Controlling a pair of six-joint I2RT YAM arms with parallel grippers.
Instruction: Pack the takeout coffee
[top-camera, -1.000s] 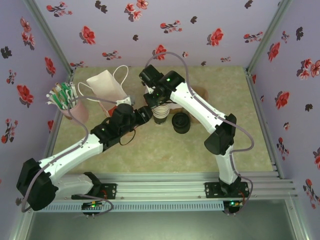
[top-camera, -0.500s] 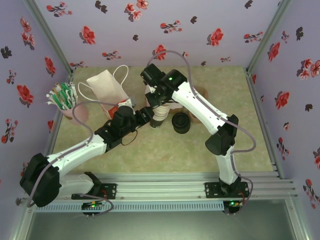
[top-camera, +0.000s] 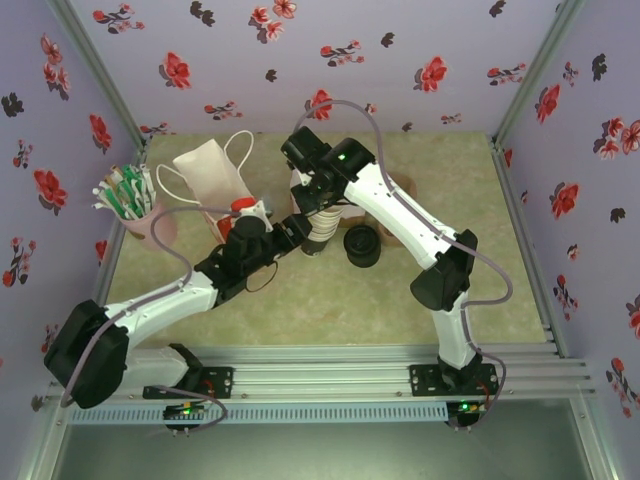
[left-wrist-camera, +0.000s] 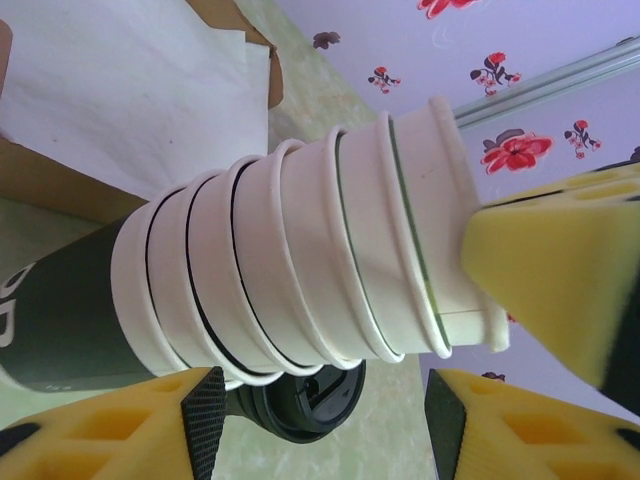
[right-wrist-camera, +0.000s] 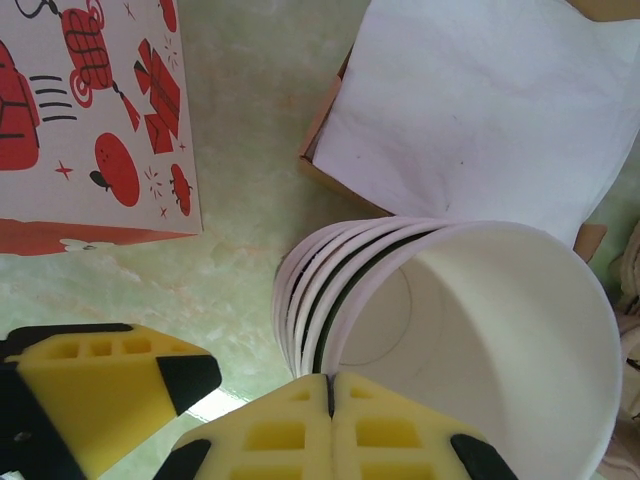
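Honestly, right claw (right-wrist-camera: 330, 388) is pinched shut on the top cup (right-wrist-camera: 480, 320), left claw (left-wrist-camera: 320, 405) sits apart around the stack (left-wrist-camera: 230, 290); nested cups could lift together and tip.

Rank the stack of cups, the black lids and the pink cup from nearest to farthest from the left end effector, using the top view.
1. Stack of cups, just right of the left end effector.
2. Black lids, farther right.
3. Pink cup, far left by the wall.
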